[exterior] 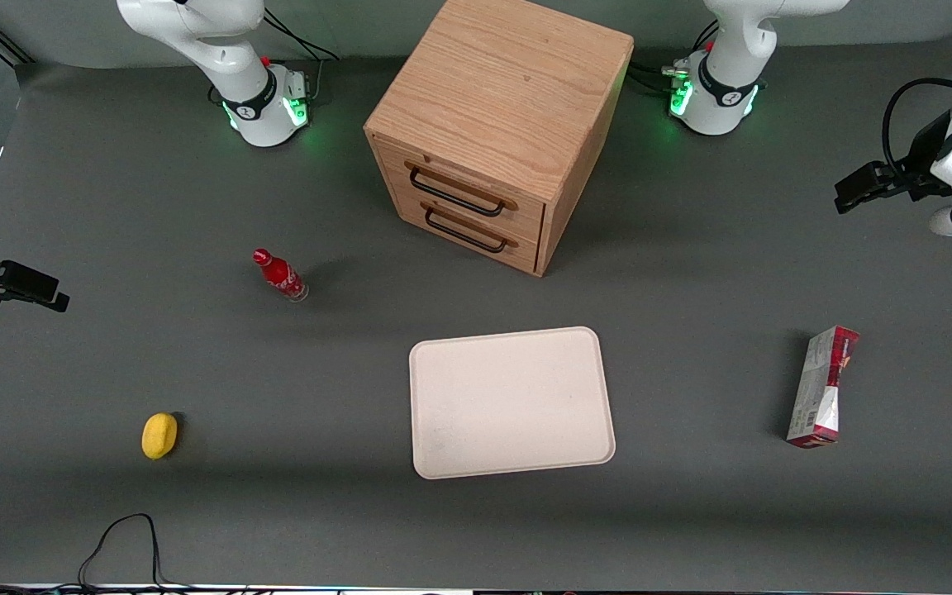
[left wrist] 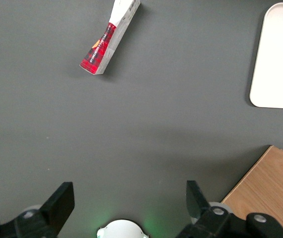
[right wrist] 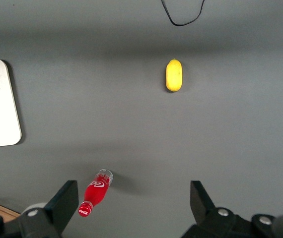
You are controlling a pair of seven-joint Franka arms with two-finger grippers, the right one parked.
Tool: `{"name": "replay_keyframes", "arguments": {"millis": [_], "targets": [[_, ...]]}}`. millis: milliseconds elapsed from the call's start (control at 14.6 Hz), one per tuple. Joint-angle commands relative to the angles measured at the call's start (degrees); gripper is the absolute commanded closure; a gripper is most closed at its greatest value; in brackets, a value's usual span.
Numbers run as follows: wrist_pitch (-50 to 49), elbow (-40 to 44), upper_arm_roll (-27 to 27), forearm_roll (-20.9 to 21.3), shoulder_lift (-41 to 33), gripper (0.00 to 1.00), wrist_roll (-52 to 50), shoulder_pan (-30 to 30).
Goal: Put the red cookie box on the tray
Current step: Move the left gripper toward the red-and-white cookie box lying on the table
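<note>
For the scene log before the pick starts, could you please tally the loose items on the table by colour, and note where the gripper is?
Red: 2, the red cookie box and the small bottle
Cream-white: 1, the tray
Yellow: 1, the lemon-like fruit
Wood: 1, the drawer cabinet
Total: 5
The gripper is open, above bare table, apart from the box.

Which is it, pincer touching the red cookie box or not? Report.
Apart. The left wrist view shows bare table between the open pincer and the red cookie box.
</note>
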Motion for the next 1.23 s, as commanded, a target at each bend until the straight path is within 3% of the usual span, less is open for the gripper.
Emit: {"name": "replay_keyframes", "arguments": {"millis": [0, 890, 1164], "targets": [[-1.99, 1.60, 0.92, 1.05, 0.68, 0.00, -1.18, -1.48], [-2.25, 4.49, 1.18, 0.96, 3.04, 0.00, -0.30, -0.77], [-6.82, 15.01, 8.01, 1.05, 11.29, 0.00, 9.07, -0.95]]}}
